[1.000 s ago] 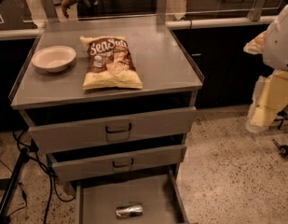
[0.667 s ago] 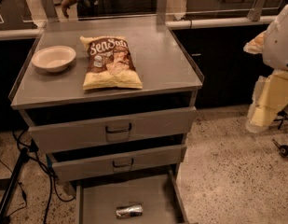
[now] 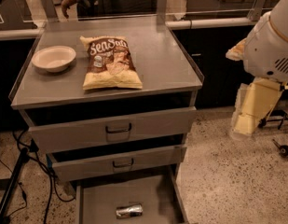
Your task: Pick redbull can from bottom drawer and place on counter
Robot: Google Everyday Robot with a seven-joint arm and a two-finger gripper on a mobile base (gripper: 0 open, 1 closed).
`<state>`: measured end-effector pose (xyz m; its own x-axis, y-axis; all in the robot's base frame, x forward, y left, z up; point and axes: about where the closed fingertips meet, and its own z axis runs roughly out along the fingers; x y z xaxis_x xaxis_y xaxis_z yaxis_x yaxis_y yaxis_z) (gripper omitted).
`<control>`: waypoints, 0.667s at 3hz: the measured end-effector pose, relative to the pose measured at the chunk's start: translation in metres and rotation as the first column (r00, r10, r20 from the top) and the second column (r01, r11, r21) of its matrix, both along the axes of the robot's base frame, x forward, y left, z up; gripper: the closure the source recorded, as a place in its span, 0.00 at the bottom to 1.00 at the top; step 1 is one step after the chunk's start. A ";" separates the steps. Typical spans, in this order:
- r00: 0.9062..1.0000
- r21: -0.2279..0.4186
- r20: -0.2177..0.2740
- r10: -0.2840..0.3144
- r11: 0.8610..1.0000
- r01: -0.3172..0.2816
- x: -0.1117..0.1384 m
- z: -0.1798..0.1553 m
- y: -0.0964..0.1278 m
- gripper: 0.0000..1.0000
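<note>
The redbull can (image 3: pixel 129 211) lies on its side in the open bottom drawer (image 3: pixel 101 204), near the middle of its flat floor. The two upper drawers above it are pushed in. The counter (image 3: pixel 167 62) is the grey cabinet top with low rims. My arm is at the right edge of the view. My gripper (image 3: pixel 248 118) hangs off it as a pale yellowish part, beside the cabinet above counter height. It is well to the right of and above the can, touching nothing.
A chip bag (image 3: pixel 110 62) lies flat on the middle of the counter and a white bowl (image 3: pixel 53 58) sits at its left. Black cables (image 3: pixel 15 181) run down at the cabinet's left. Speckled floor (image 3: pixel 232 176) lies to the right, with a wheeled base (image 3: pixel 282 148) at the far right.
</note>
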<state>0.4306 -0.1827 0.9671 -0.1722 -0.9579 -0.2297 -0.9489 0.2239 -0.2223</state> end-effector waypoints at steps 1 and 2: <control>0.999 0.022 -0.024 0.044 0.999 -0.044 -0.013 -0.017 0.023 0.00; 0.991 0.080 -0.035 0.128 0.989 -0.125 -0.025 -0.071 0.089 0.00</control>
<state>0.4058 -0.0933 0.8958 -0.0615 -0.9521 -0.2995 -0.9784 0.1168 -0.1703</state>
